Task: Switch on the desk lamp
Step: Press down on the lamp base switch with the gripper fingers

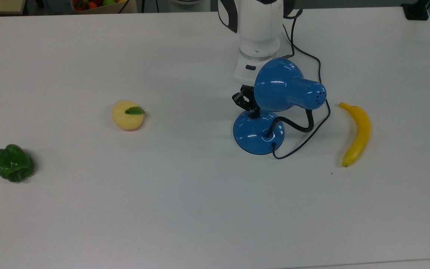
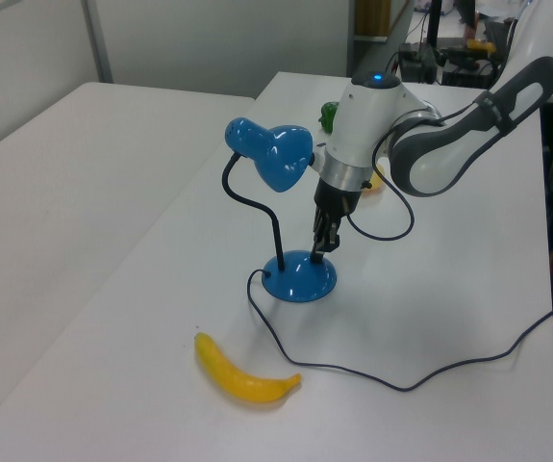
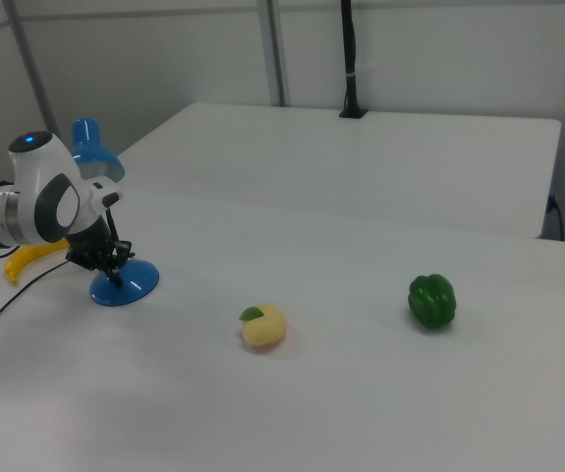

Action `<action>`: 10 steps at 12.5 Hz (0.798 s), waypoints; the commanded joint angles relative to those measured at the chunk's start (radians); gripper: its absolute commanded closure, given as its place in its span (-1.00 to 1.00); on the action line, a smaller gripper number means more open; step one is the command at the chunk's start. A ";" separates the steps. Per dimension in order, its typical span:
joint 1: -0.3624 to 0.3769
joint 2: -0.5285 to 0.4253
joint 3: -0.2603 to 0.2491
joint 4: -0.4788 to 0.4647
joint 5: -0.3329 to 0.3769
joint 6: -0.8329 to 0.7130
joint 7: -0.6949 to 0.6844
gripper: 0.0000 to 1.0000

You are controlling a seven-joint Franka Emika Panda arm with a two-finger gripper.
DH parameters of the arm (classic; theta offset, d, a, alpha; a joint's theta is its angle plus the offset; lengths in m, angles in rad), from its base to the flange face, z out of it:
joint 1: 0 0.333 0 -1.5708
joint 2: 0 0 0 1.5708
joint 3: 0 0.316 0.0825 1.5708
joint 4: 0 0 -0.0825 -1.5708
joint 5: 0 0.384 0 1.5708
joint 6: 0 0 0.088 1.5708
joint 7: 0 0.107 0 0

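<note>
On the white table, the desk lamp stands between a yellow fruit and a banana. The gripper points down at the base's far edge in the top view, tips at the blue dome; how far apart they are, I cannot tell. It holds nothing I can see.

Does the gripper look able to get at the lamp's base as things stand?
Probably yes. The gripper comes down beside the shade, with its tip at the base's rim, and nothing lies between. The banana and cord lie clear.
</note>
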 commanded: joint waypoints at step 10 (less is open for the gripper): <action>0.008 0.052 -0.001 0.014 -0.024 0.072 -0.010 1.00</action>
